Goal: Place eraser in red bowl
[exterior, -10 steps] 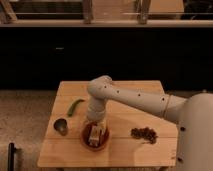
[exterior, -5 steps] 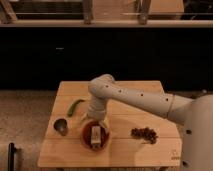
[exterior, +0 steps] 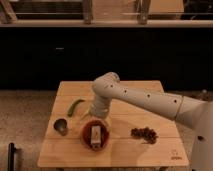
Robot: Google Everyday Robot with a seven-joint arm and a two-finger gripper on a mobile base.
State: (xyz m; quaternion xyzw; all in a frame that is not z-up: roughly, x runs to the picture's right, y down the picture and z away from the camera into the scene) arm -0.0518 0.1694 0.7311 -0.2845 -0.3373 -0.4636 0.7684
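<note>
The red bowl (exterior: 85, 139) sits on the wooden table (exterior: 150, 152), front left of centre. The eraser (exterior: 95, 135), a pale block with a darker band, lies inside the bowl. My gripper (exterior: 93, 116) hangs at the end of the white arm (exterior: 140, 99), just above and behind the bowl's far rim, apart from the eraser.
A curved green vegetable (exterior: 75, 106) lies left of the arm. A small grey metal cup (exterior: 61, 126) stands left of the bowl. A dark cluster of small pieces (exterior: 144, 133) lies to the right of the bowl. A dark counter front runs behind the table.
My gripper has lifted up and back from the bowl. The eraser now lies by itself in the bowl.
</note>
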